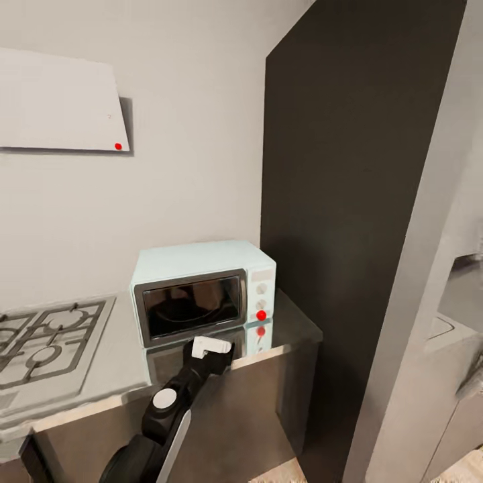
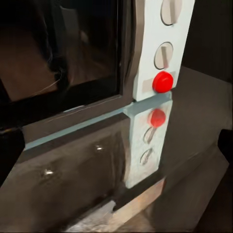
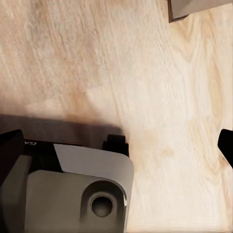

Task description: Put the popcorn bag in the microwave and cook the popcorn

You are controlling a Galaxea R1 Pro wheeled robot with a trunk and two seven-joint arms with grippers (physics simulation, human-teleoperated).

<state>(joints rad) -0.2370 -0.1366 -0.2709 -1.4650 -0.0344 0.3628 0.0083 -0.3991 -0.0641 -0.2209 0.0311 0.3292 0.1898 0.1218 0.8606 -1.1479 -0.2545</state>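
- Against the pale grey wall, the microwave (image 1: 203,290) stands at the right end of the glossy grey surface (image 1: 127,365), its door shut and its dark glass facing the robot; the placement leaves its pale blue side panel (image 1: 261,294) of buttons close to the surface's right-hand end.
- On that panel sits a red button (image 2: 162,81), with two round knobs above it; the shiny surface mirrors the panel and button just below.
- Left gripper (image 1: 212,349) is raised to the front edge of the surface, just before the lower right corner of the door, and its wrist camera looks straight at the panel. My judgement is that it is held there to work the controls or the door.
- Its fingers show as dark shapes at the two sides of the left wrist view, well apart, so the jaws stand wide and hold nothing.
- Right gripper (image 3: 116,141) hangs low over the light wood floor (image 3: 145,73), beside the robot's own base (image 3: 73,194); its fingertips likewise sit at opposite sides of the right wrist view, spread wide and empty.
- Popcorn bag: I cannot tell where it is; the dark glass hides the inside of the microwave.
- Room for moving is tight on the right, where a tall dark cabinet (image 1: 349,201) rises just beside the microwave; the steel hob (image 1: 47,342) lies to the left, with bare surface between.
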